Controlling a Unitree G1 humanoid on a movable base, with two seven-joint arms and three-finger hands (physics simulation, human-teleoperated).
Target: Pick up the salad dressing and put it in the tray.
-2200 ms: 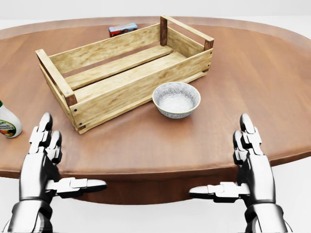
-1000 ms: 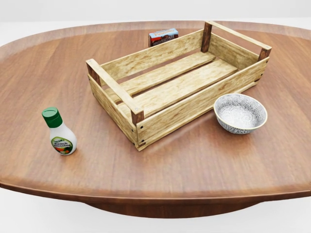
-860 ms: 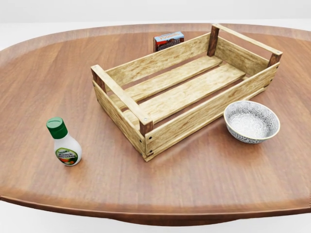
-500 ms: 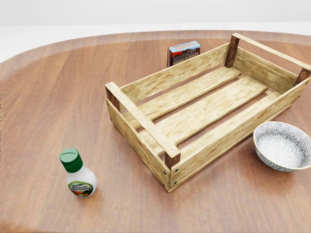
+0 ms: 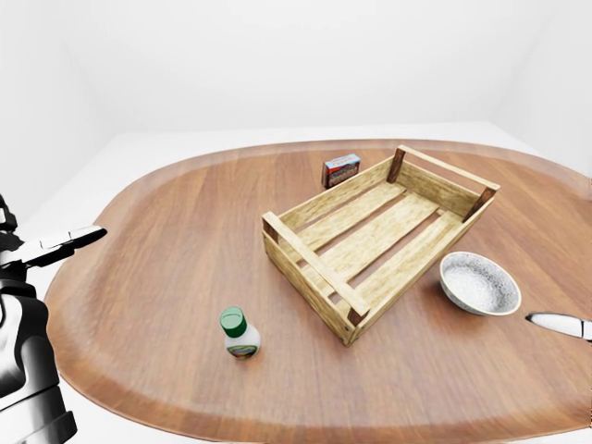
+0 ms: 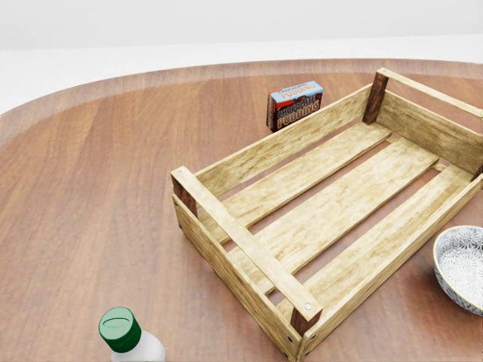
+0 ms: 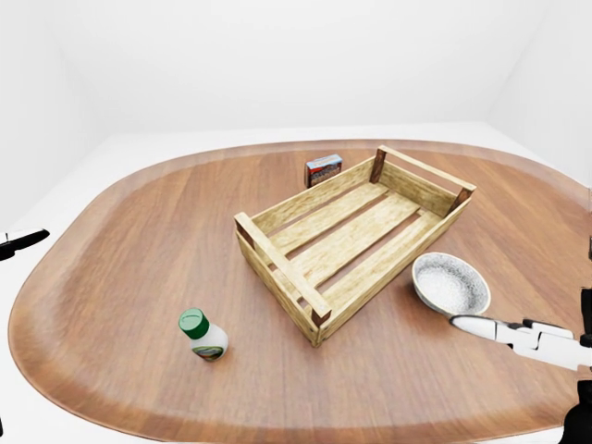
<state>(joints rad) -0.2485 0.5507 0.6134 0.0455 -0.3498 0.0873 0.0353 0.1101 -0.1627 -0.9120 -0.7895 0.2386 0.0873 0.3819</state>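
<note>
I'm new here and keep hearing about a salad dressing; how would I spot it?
Find the oval wooden table, then the slatted wooden crate on it. Left of the crate's near corner in the left-eye view, standing alone, is a small white bottle, the only thing with a green cap.

A dressing bottle (image 5: 240, 334) stands upright on the table (image 5: 166, 250) — left of the empty crate (image 5: 379, 238), a bowl (image 5: 479, 283) right.

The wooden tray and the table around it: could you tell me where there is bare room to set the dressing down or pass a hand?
The tray holds nothing; its slatted floor is free. Bare table stretches left of the tray, above the salad dressing bottle. It is tighter on the tray's right, where the bowl sits close, and at its top, where the pudding box stands.
</note>
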